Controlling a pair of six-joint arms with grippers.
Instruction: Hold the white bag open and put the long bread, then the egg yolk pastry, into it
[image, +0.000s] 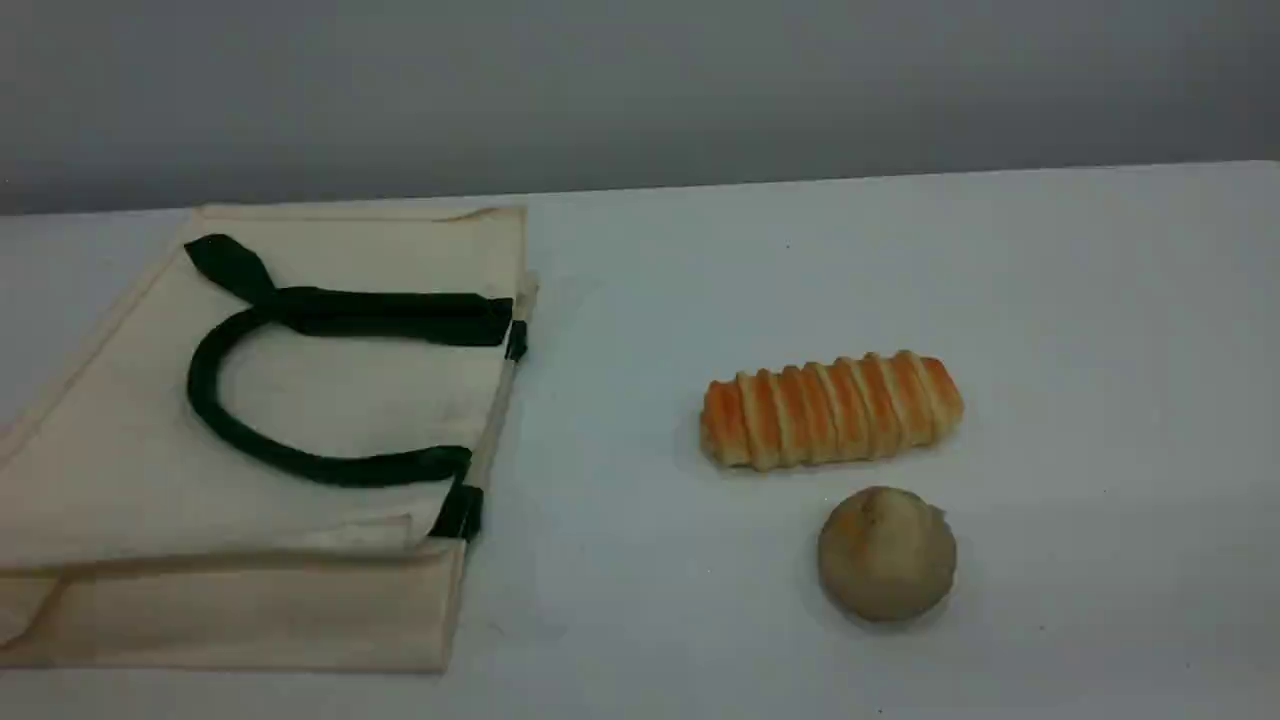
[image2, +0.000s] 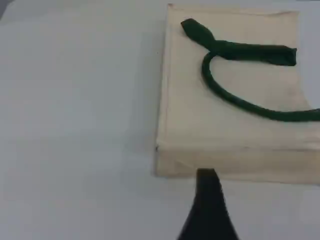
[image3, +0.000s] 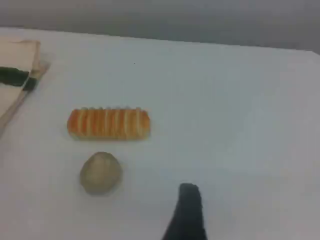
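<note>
The white bag (image: 330, 400) lies flat on the table's left with its dark green handle (image: 215, 420) curled on top, and its mouth faces right. The long bread (image: 830, 408), striped orange and cream, lies crosswise to the bag's right. In front of it sits the egg yolk pastry (image: 886, 553), a round beige ball. Neither arm shows in the scene view. A dark left fingertip (image2: 206, 182) hovers just short of the white bag (image2: 235, 140). The right fingertip (image3: 189, 197) hangs to the right of the egg yolk pastry (image3: 101, 172) and long bread (image3: 109, 123). Nothing is held.
The white table (image: 1100, 350) ends at a grey wall along the far edge. Bare tabletop lies between the bag's mouth and the two breads, and to their right.
</note>
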